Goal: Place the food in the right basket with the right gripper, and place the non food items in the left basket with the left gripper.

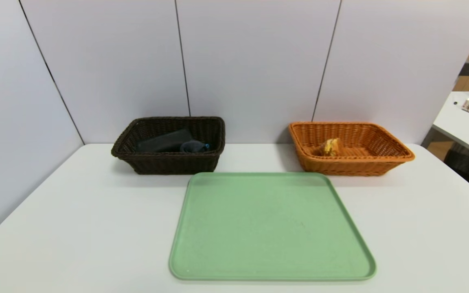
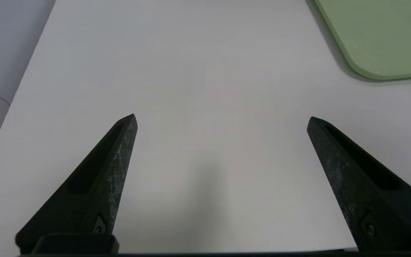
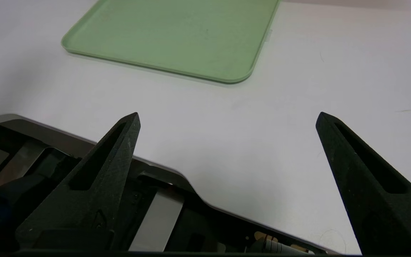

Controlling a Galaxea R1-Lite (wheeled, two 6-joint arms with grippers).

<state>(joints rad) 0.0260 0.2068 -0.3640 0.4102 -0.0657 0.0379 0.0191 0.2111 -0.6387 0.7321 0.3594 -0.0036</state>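
The white tabletop (image 1: pixel 75 228) carries a bare green tray (image 1: pixel 271 228) in front, with the dark left basket (image 1: pixel 169 162) and orange right basket (image 1: pixel 352 167) behind it, well apart. A flat dark case (image 1: pixel 163 141) and a dark bundle (image 1: pixel 193 146) lie in the left basket, and a small yellow food piece (image 1: pixel 330 147), probably light and soft, lies in the right one, so the sorting looks finished. The left pincer (image 2: pixel 221 119) and right pincer (image 3: pixel 228 116) both hang empty over the tabletop near the tray, jaws wide apart, with nothing in their way.
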